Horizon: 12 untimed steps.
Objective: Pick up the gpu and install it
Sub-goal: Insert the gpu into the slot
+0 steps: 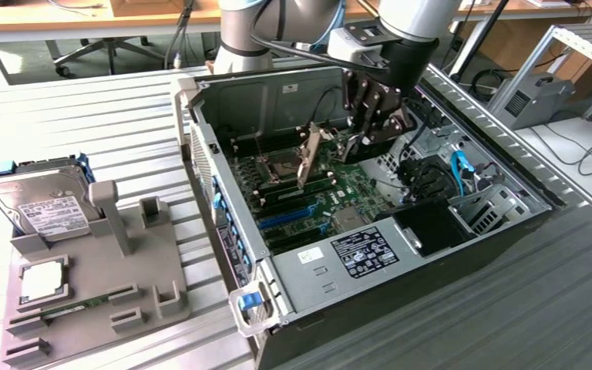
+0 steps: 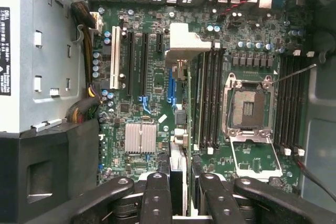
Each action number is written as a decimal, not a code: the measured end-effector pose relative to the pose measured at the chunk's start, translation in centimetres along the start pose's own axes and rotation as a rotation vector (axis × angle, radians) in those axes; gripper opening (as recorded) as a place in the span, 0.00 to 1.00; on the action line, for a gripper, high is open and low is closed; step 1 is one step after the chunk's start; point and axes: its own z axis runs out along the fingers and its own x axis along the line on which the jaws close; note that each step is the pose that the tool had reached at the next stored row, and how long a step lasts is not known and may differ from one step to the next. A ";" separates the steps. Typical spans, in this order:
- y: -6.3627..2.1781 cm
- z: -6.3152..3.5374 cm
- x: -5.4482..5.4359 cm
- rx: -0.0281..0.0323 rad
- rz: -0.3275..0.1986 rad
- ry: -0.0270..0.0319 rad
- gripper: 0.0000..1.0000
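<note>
My gripper [image 1: 373, 127] hangs inside the open computer case [image 1: 209, 154], over the motherboard [image 1: 322, 200]. It is shut on the gpu [image 1: 317, 154], which hangs below the fingers with its silver end bracket towards the case's rear wall. In the wrist view the gpu [image 2: 179, 129] shows edge-on between my two black fingers [image 2: 157, 192], and its bracket [image 2: 185, 40] stops short of the slotted back panel. The card sits above the board between the blue-ended slot [image 2: 170, 85] and the memory slots [image 2: 210, 98]. I cannot tell whether it touches a slot.
A silver hard drive in a blue frame [image 1: 34, 200] lies on the exterior view's left, beside a grey fixture [image 1: 111, 254] with a processor chip [image 1: 44, 281] and a green memory stick [image 1: 70, 308]. Inside the case are the power supply [image 1: 363, 254], an open processor socket [image 2: 247, 108] and a heatsink [image 2: 140, 137].
</note>
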 end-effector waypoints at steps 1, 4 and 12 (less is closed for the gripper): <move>0.00 0.00 0.0 0.0001 -0.002 -0.0014 0.26; 0.01 0.01 0.0 -0.0001 -0.006 -0.0014 0.26; 0.20 0.40 0.4 -0.0002 -0.006 -0.0012 0.26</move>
